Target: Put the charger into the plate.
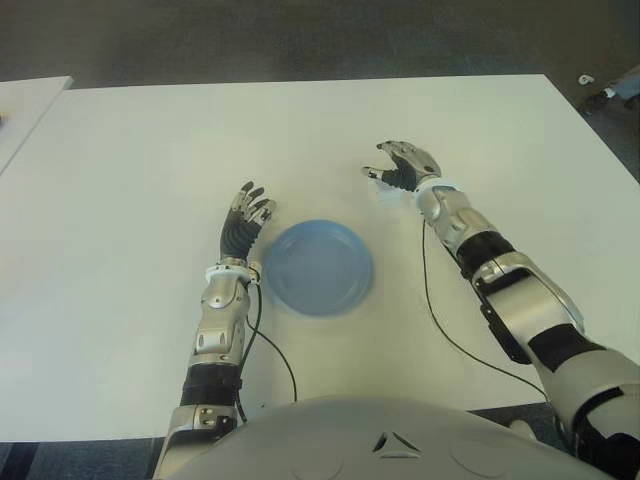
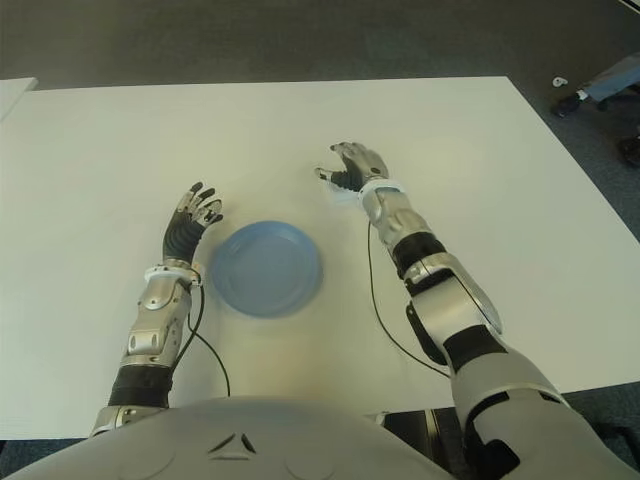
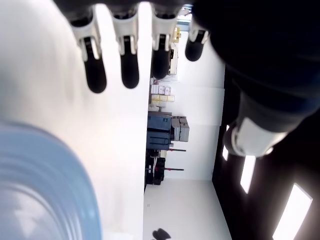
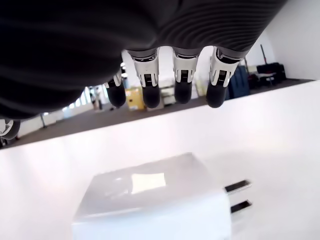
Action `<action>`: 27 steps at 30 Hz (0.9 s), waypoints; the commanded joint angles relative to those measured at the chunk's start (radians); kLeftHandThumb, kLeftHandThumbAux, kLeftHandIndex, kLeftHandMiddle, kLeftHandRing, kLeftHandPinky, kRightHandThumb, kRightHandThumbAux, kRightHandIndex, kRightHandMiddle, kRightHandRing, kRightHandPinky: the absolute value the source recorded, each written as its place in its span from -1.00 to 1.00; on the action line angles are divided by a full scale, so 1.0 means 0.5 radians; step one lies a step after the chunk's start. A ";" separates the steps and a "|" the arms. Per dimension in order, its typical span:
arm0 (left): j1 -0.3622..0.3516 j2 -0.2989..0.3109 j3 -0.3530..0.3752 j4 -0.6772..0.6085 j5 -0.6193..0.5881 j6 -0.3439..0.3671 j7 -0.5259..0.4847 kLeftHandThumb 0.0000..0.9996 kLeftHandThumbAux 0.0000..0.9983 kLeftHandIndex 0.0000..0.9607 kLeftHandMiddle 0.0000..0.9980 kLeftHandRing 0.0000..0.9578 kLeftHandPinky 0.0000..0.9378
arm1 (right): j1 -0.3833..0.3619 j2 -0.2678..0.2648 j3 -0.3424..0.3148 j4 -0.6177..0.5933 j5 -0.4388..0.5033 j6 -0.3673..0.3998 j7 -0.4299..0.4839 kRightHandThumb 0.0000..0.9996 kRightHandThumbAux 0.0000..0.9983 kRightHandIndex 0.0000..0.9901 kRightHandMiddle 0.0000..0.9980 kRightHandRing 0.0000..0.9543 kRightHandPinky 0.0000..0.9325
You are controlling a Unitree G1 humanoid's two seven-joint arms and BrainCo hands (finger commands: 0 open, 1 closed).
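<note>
A white charger (image 4: 150,200) with two metal prongs lies flat on the white table (image 1: 150,200), right of and a little beyond the blue plate (image 1: 318,267). In the eye views only a white edge of the charger (image 1: 384,193) shows under my right hand (image 1: 395,165). That hand hovers just over it with fingers (image 4: 182,85) extended, open, holding nothing. The plate holds nothing. My left hand (image 1: 250,205) shows beside the plate's left rim, its fingers (image 3: 129,70) spread and open.
A black cable (image 1: 440,320) hangs from my right forearm across the table to its near edge. A second white surface (image 1: 25,105) adjoins at the far left. Dark floor lies beyond the far edge, with some objects (image 1: 605,92) at the top right.
</note>
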 commanded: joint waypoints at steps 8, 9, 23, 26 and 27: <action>0.058 -0.048 -0.028 -0.085 0.012 0.108 0.034 -0.80 0.22 -0.96 -0.78 -0.70 -0.57 | -0.105 0.068 0.130 0.430 -0.048 -0.108 -0.060 -0.35 -0.73 -1.00 -1.00 -1.00 -1.00; 0.063 -0.051 -0.028 -0.095 0.009 0.118 0.031 -0.79 0.22 -0.97 -0.79 -0.71 -0.58 | -0.108 0.068 0.138 0.447 -0.049 -0.113 -0.061 -0.34 -0.73 -1.00 -1.00 -1.00 -1.00; 0.098 -0.071 -0.033 -0.186 -0.021 0.186 0.004 -0.71 0.20 -0.96 -0.77 -0.69 -0.59 | -0.104 0.076 0.170 0.540 -0.016 -0.144 0.047 -0.35 -0.72 -1.00 -1.00 -1.00 -1.00; 0.102 -0.070 -0.034 -0.192 -0.028 0.185 -0.001 -0.71 0.20 -0.95 -0.75 -0.68 -0.57 | -0.100 0.076 0.171 0.548 -0.010 -0.155 0.079 -0.34 -0.72 -1.00 -1.00 -1.00 -1.00; 0.104 -0.069 -0.036 -0.195 -0.032 0.186 -0.004 -0.71 0.20 -0.94 -0.75 -0.67 -0.56 | -0.100 0.074 0.175 0.551 -0.012 -0.163 0.094 -0.33 -0.71 -1.00 -1.00 -1.00 -1.00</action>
